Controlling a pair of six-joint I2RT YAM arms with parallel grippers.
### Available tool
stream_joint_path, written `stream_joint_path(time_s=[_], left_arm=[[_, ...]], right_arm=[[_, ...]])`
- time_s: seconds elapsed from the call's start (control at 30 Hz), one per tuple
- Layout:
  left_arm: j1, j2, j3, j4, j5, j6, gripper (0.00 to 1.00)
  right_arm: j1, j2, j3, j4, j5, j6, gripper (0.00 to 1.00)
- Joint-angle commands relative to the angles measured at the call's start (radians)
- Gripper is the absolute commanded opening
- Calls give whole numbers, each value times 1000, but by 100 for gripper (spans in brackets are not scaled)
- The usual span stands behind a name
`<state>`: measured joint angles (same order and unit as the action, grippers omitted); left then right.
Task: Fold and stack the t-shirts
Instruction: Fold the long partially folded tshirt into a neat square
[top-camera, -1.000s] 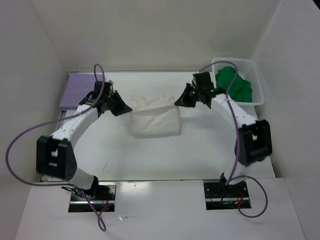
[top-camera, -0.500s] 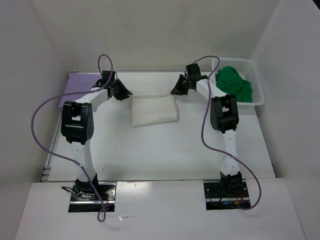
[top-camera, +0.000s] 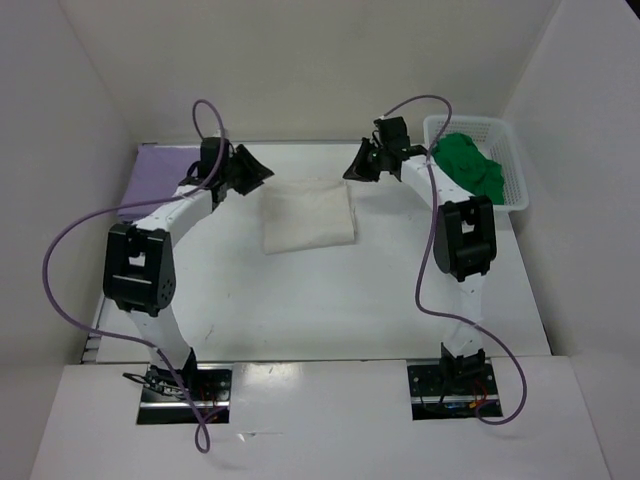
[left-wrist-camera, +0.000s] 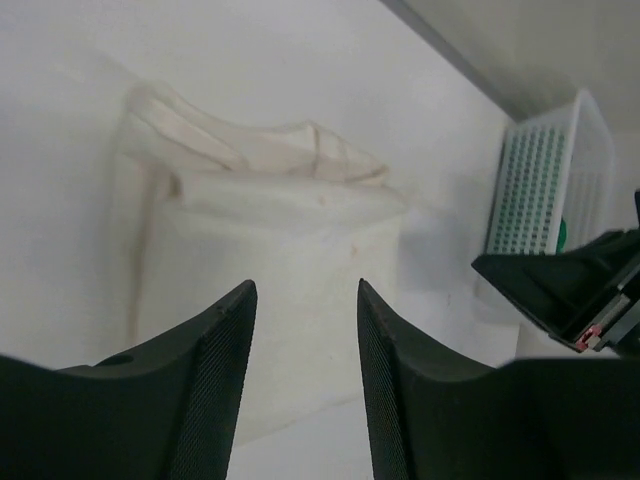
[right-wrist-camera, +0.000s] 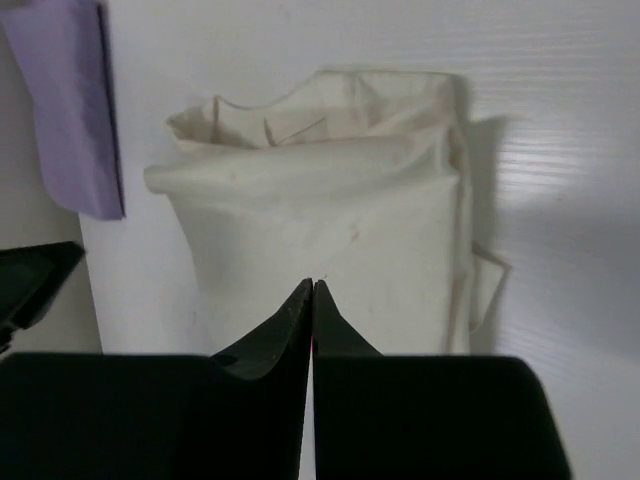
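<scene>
Now that I have released the cream t-shirt (top-camera: 307, 213), its fold looks complete; left claw (left-wrist-camera: 305, 300) apart, right claw (right-wrist-camera: 312, 290) together.

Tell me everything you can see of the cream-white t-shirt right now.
The cream-white t-shirt is plain soft cloth, folded into a rough rectangle lying flat on the white table, toward the far side between the arms. Its far edge is bunched, with loose layers and a hem showing; the rest is smoother. Only the table touches it: the left claw and right claw stand apart from it, one at each side, gripping nothing.
</scene>
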<state>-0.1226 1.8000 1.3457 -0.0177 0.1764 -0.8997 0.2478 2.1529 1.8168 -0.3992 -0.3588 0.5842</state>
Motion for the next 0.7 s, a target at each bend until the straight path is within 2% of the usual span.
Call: stream_joint_path(time_s=[0.0, 0.13, 0.23, 0.27, 0.43, 0.53, 0.67], left_arm=[[-68, 105, -2, 76, 80, -9, 52], [-80, 260, 173, 30, 90, 36, 52], [-52, 352, 289, 21, 90, 50, 52], [-43, 373, 314, 21, 81, 50, 52], [-2, 502, 470, -37, 71, 59, 52], [28, 497, 454, -7, 101, 39, 53], [46, 420, 362, 45, 101, 16, 63]], right_arm=[[60, -24, -18, 50, -31, -23, 3], [73, 131, 113, 17, -72, -35, 1], [73, 286, 280, -55, -100, -35, 1], [73, 324, 385, -84, -100, -35, 1], [64, 482, 593, -148, -92, -6, 1], [64, 566, 729, -220, -92, -6, 1], [64, 631, 887, -299, -127, -6, 4]])
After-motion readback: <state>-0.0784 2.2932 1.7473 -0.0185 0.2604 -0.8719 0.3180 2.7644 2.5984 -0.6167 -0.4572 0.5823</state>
